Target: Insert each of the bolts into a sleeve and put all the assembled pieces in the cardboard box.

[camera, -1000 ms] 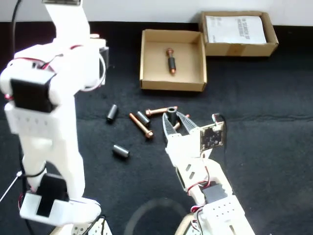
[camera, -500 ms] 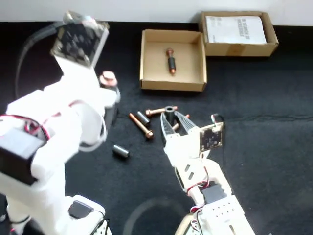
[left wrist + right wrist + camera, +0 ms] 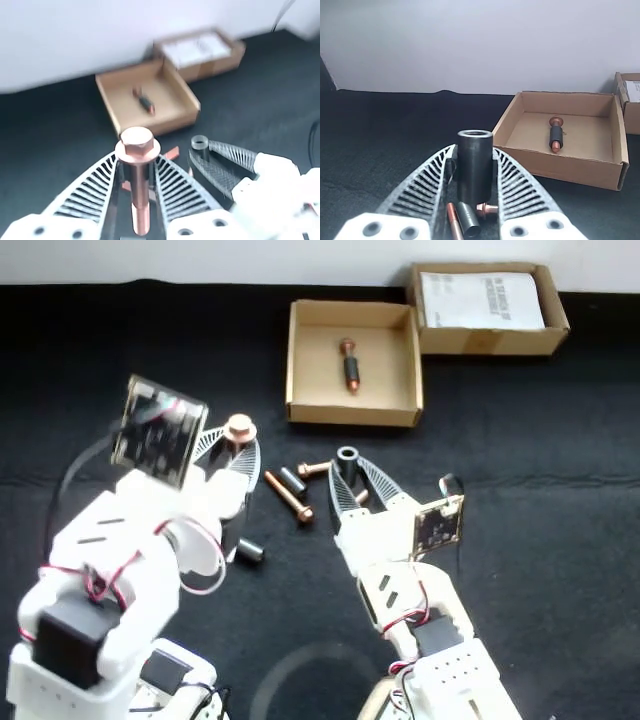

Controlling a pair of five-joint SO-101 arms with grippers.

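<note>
Gripping a bolt (image 3: 238, 427) upright, left gripper (image 3: 232, 448) sits at nine o'clock of right gripper (image 3: 350, 475), itself clamped on an upright sleeve (image 3: 347, 458); box (image 3: 305, 350) at twelve o'clock holds one assembled piece (image 3: 349, 365).

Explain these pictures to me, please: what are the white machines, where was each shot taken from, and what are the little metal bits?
The white machines are two small robot arms, side by side at a black table. One picture looks down from a fixed camera above. The other two come from a camera on each arm's wrist, looking out along its pincers. The left gripper holds a copper-coloured bolt upright, head up. The right gripper holds a dark sleeve, a short tube, also upright. Near them on the table lie loose bolts and loose sleeves. Farther back is the open cardboard box, with one assembled piece already inside.
</note>
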